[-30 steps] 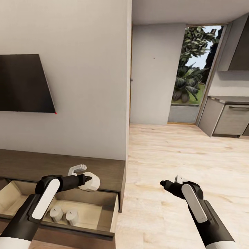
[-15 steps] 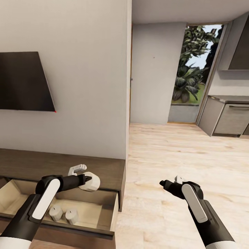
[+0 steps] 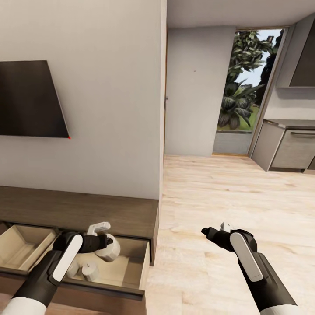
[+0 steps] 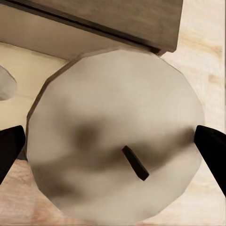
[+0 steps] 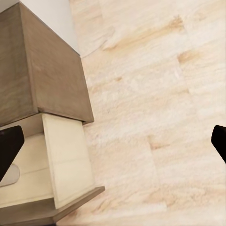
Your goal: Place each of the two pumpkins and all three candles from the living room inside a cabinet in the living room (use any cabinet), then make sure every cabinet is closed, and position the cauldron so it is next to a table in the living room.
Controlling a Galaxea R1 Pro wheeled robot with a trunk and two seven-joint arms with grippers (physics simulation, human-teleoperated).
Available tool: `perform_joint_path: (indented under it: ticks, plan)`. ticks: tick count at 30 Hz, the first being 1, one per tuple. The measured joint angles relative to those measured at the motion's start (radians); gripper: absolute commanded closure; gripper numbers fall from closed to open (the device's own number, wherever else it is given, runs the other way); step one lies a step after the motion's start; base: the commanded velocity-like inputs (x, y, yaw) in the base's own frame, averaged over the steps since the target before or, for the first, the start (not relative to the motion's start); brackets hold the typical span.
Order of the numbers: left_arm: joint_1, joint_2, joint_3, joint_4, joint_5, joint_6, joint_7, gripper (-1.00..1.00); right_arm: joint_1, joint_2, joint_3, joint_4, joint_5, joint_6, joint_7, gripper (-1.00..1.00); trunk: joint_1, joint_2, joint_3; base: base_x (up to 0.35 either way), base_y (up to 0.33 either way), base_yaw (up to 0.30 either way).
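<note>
So this looks like the candle-stowing part of the job. The left gripper [image 3: 106,246] is clamped on a candle [image 3: 109,247], a stubby cream one, and holds it over the open drawer [image 3: 131,262] of the cabinet [image 3: 109,212], that long low dark-wood unit under the TV [image 3: 30,98]. In the left wrist view the candle [image 4: 115,141] takes up most of the frame, wick toward the camera, with a dark fingertip pressed against each side of it. Another candle [image 3: 90,271] is already sitting on the pale drawer bottom, close to the arm; there may be one more tucked behind the arm but I can't tell.

The right gripper [image 3: 214,233] hangs over the bare wood floor [image 3: 227,197], well apart from the cabinet, carrying nothing. Its fingertips sit at opposite edges of the right wrist view, so I'd call it spread wide.

My guess for the next move: lower the held candle a bit into a free patch of the drawer beside the one lying there, then let go without knocking it. After that the drawer needs pushing shut. No pumpkins, pot or coffee table in sight here, so can't say how those parts stand.
</note>
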Motion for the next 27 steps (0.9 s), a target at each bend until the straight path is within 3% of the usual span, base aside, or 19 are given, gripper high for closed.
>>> perform_joint_path:
  ticks: [7,10,12,15,20,27]
  plan:
    - [-0.002,-0.06,-0.006,0.048,-0.086,-0.006,0.042,1.0,-0.001,0.0,0.01,-0.014,0.0,0.004,0.002,-1.0,0.027,-0.049,-0.022,0.0,0.0,0.0]
    - [-0.002,-0.079,-0.006,0.051,-0.097,-0.024,0.047,1.0,0.0,-0.001,0.055,-0.041,0.0,0.004,0.015,-1.0,0.038,-0.07,-0.031,0.0,0.0,0.0]
    - [-0.002,-0.087,-0.006,0.053,-0.102,-0.067,0.048,1.0,0.0,-0.001,0.112,-0.111,-0.001,0.003,0.04,-1.0,0.046,-0.084,-0.037,0.0,0.0,0.0]
    - [-0.002,-0.091,-0.006,0.067,-0.105,-0.102,0.049,1.0,0.0,-0.001,0.162,-0.189,0.0,0.008,0.052,-1.0,0.057,-0.105,-0.047,0.0,0.0,0.0]
    - [-0.002,-0.093,-0.006,0.086,-0.104,-0.163,0.05,1.0,0.0,-0.002,0.233,-0.238,0.0,0.011,0.057,-1.0,0.077,-0.14,-0.063,0.0,0.0,0.0]
    - [-0.002,-0.086,-0.005,0.085,-0.105,-0.174,0.049,1.0,0.0,-0.001,0.232,-0.212,-0.011,0.003,0.062,-1.0,0.077,-0.14,-0.063,0.0,0.0,0.0]
